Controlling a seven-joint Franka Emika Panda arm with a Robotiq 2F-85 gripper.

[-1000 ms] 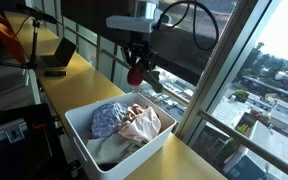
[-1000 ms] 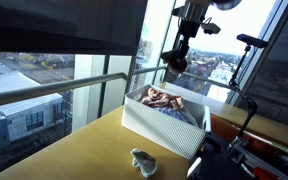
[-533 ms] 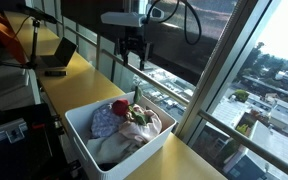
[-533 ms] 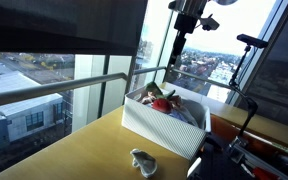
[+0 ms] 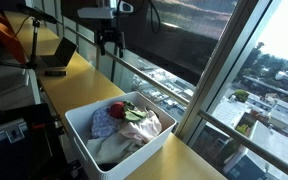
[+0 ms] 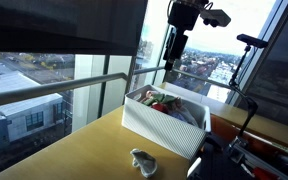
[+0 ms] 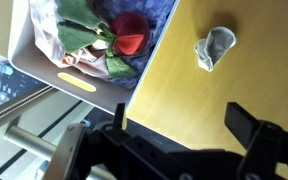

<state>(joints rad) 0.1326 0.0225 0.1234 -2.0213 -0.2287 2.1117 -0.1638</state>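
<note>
My gripper (image 5: 108, 42) (image 6: 174, 48) hangs open and empty, high above the yellow table and off to one side of the white bin (image 5: 84, 140) (image 6: 156, 128). In the wrist view its fingers stand wide apart around bare tabletop, gripper (image 7: 184, 118). A red flower with green leaves (image 5: 118, 109) (image 6: 160, 103) (image 7: 131, 33) lies in the bin on top of crumpled cloths (image 5: 144, 126). The bin (image 7: 29, 62) shows at the upper left of the wrist view.
A small crumpled pale object (image 6: 142, 160) (image 7: 215, 47) lies on the table near the bin. A laptop (image 5: 56, 57) sits further along the table. A window rail (image 5: 164, 88) runs beside the table, and a tripod (image 6: 246, 60) stands near the bin.
The gripper opened and the red flower dropped from it into the bin. The arm then rose and moved away from above the bin.
</note>
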